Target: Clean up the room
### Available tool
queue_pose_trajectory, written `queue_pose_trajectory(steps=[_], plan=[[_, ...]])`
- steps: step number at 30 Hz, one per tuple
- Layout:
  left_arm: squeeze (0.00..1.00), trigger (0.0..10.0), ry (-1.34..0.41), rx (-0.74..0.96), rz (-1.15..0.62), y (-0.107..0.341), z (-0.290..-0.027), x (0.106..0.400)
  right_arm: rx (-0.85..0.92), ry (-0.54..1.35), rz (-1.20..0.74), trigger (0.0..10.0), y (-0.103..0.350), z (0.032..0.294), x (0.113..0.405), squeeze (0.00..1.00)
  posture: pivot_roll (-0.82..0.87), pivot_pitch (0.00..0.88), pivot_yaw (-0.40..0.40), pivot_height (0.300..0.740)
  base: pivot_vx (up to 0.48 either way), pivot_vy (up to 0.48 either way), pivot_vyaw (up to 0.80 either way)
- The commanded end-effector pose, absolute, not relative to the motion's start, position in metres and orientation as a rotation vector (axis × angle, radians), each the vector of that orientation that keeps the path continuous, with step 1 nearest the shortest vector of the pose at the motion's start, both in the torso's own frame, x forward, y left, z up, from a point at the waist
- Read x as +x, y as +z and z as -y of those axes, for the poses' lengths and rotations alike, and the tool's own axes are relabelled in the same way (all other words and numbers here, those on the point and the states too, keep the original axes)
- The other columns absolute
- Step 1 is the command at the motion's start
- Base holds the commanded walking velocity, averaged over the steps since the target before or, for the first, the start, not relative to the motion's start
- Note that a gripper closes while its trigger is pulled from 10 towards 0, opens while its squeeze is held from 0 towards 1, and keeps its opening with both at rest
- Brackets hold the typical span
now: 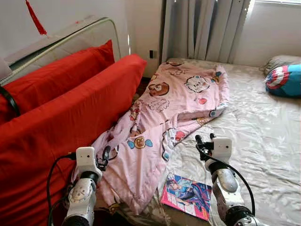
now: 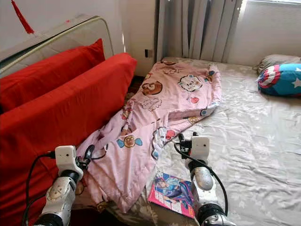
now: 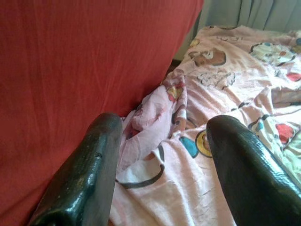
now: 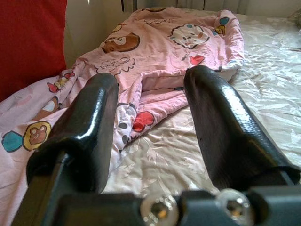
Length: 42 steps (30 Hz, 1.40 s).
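A pink cartoon-print blanket point(image 1: 164, 113) lies crumpled along the bed's left side, reaching from the near corner to the far wall. My left gripper point(image 1: 104, 157) hovers open just over its near left part, beside the red cushions; the wrist view shows the blanket point(image 3: 197, 141) between its black fingers point(image 3: 89, 174). My right gripper point(image 1: 205, 139) is open above the sheet at the blanket's right edge, with the blanket point(image 4: 155, 56) ahead of its fingers point(image 4: 221, 127). A colourful book point(image 1: 187, 195) lies on the bed near my right arm.
Two large red cushions point(image 1: 66, 108) lean against the headboard point(image 1: 61, 40) on the left. A blue, red and white round pillow point(image 1: 284, 80) sits at the far right of the bed point(image 1: 263, 141). Grey curtains point(image 1: 207, 28) hang behind.
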<state>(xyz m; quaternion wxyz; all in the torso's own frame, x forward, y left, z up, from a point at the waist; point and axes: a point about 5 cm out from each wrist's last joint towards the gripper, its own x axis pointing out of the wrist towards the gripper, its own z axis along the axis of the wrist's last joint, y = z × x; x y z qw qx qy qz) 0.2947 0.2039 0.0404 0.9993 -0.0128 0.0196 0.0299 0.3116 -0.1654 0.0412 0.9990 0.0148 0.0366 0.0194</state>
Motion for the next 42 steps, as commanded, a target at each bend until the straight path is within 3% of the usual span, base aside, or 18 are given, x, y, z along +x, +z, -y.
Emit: queue_pose_trajectory(steps=[1,26,42], plan=[[0.00,10.0,0.058,-0.028,-0.034,0.0433,-0.2046,0.2972,0.032,0.046,-0.068,10.0,0.0430,0.1617,0.3133,0.00,-0.08,0.000,0.032,0.695,0.000,0.000,0.00],[0.00,10.0,0.050,-0.031,-0.041,0.0465,-0.2040,0.3020,0.027,0.056,-0.131,10.0,0.0395,0.1578,0.3165,0.00,-0.08,0.024,0.040,0.650,0.000,0.000,0.00],[0.00,10.0,0.038,-0.035,-0.049,0.0455,-0.2013,0.3022,0.043,0.067,-0.126,10.0,0.0393,0.1565,0.3160,0.00,-0.08,0.032,0.042,0.650,0.000,0.000,0.00]])
